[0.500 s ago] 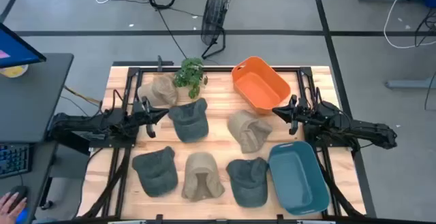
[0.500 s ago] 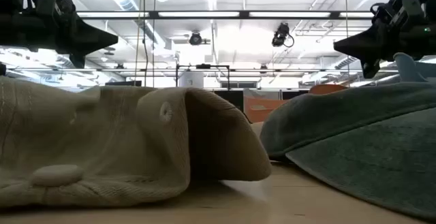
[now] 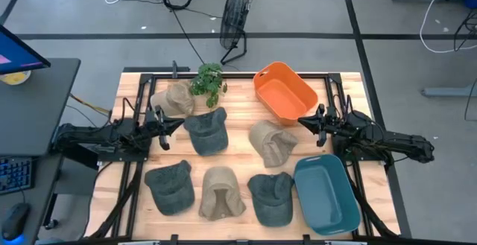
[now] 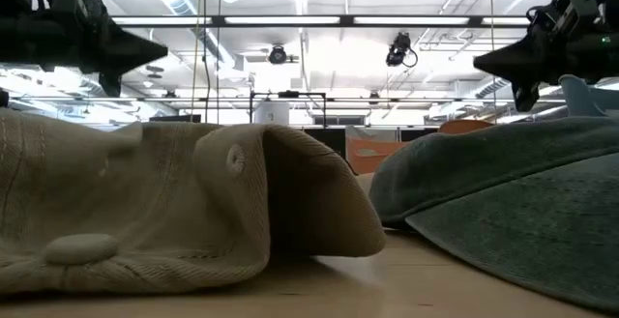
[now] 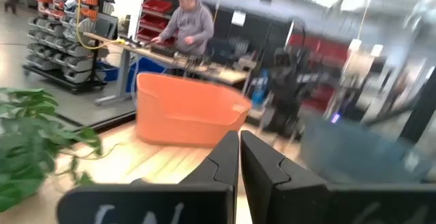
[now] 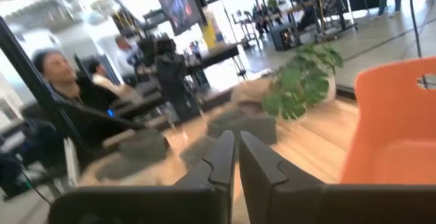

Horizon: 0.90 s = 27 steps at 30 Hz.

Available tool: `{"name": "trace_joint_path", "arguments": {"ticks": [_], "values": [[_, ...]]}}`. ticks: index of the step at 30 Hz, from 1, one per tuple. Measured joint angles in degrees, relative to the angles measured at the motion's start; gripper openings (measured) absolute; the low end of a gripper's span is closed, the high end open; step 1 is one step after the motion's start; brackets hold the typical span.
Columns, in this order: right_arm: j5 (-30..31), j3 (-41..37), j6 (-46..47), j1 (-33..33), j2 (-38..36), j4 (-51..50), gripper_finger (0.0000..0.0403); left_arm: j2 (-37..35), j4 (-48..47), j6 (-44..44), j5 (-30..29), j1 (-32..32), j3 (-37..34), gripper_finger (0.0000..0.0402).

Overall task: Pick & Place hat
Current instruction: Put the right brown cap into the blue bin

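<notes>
Several caps lie crown up on the wooden table: a tan one (image 3: pixel 173 98) at the far left, a grey one (image 3: pixel 206 131) in the middle, a tan one (image 3: pixel 272 142) right of it, and a near row of grey (image 3: pixel 170 187), tan (image 3: pixel 220 193) and grey (image 3: pixel 270 197). My left gripper (image 3: pixel 179 123) hovers shut and empty just left of the middle grey cap; the left wrist view shows its fingers together (image 5: pixel 238 149). My right gripper (image 3: pixel 302 121) hovers shut and empty between the right tan cap and the orange bin (image 3: pixel 283 90); its fingers are also together (image 6: pixel 236 149).
A blue bin (image 3: pixel 326 193) stands at the near right and the orange bin at the far right. A potted plant (image 3: pixel 209 83) stands at the far edge beside the far-left tan cap. A desk (image 3: pixel 37 111) stands left of the table. People show in the room beyond (image 5: pixel 187 23).
Both arms have just begun to rise. A person's hand that lay at the picture's lower left corner, by the desk, has gone out of view.
</notes>
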Motion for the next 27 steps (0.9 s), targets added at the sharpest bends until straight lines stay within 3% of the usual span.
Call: {"name": "trace_joint_path", "arguments": {"ticks": [5,12,21,27], "values": [[-0.61,2.93,0.64,0.0,0.0,4.0,0.0027,1.29,-2.81,-1.38,0.08,0.01,6.84,0.0021],[-0.66,18.91,-4.99,0.0,5.52,-8.37,0.0027,11.25,-16.15,-1.51,0.11,0.02,23.57,0.0021],[-3.65,42.88,-13.34,0.02,26.77,-26.27,0.0027,26.74,-35.0,-3.09,0.22,-0.01,43.8,0.0023],[-3.65,54.88,-18.66,0.02,40.34,-36.22,0.0049,35.35,-41.61,-2.79,0.16,0.0,51.6,0.0076]]}}
